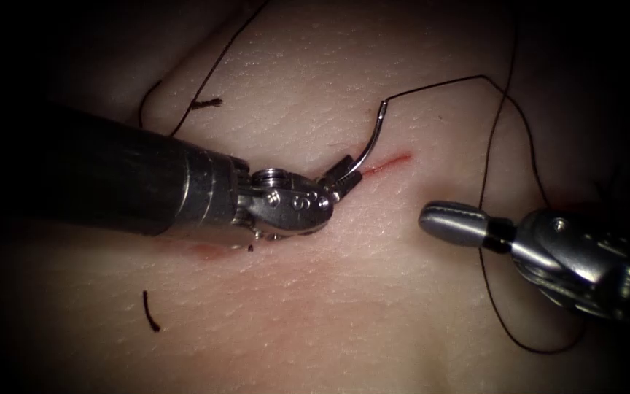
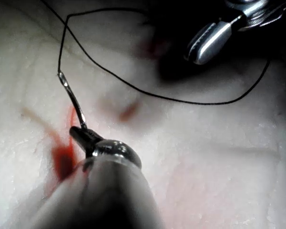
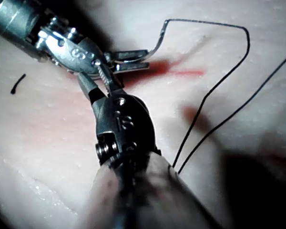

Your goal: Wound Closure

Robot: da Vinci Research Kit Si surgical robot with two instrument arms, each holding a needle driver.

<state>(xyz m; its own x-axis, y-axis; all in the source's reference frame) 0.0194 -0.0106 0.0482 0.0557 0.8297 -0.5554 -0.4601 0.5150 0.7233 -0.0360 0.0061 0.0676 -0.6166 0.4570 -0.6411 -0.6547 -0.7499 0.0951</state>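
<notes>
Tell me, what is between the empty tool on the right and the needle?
In the endoscope view, the red cut and bare tissue lie between the right tool, holding nothing, and the needle, which the left tool grips near its tip end.

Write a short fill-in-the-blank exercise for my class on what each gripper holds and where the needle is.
1. The left gripper is shut on the ____.
2. The thread trails from the needle's ____ end.
3. The right gripper holds ____.
4. The right gripper lies to the ____ of the cut in the endoscope view.

Missing words: needle; upper; nothing; right
</notes>
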